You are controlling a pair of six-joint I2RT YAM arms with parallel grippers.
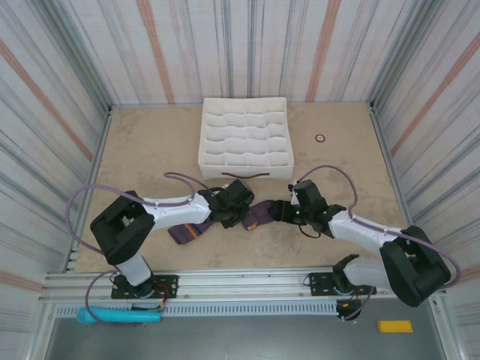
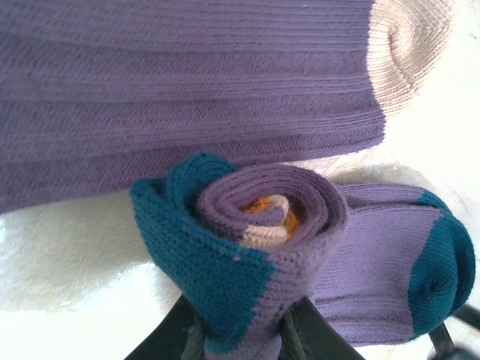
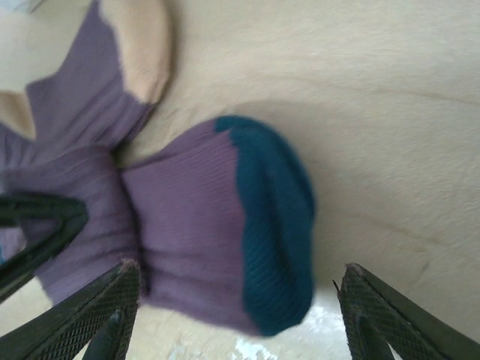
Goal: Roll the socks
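The socks [image 1: 259, 214] lie on the table in front of the organizer, and a purple stretch [image 1: 186, 231] trails left under the left arm. In the left wrist view a tight roll [image 2: 247, 240] with a teal heel patch and orange and peach at its core sits between the fingers of my left gripper [image 2: 244, 330], which is shut on it. The sock with the peach toe [image 2: 187, 97] lies flat behind the roll. My right gripper [image 3: 236, 315] is open. The teal toe end [image 3: 270, 232] lies between its spread fingers [image 3: 112, 315], touching neither.
A white organizer with many small cells [image 1: 245, 139] stands at the back centre. A small red ring [image 1: 320, 138] lies to its right. Striped walls close in the table on three sides. A metal rail [image 1: 247, 283] with the arm bases runs along the near edge.
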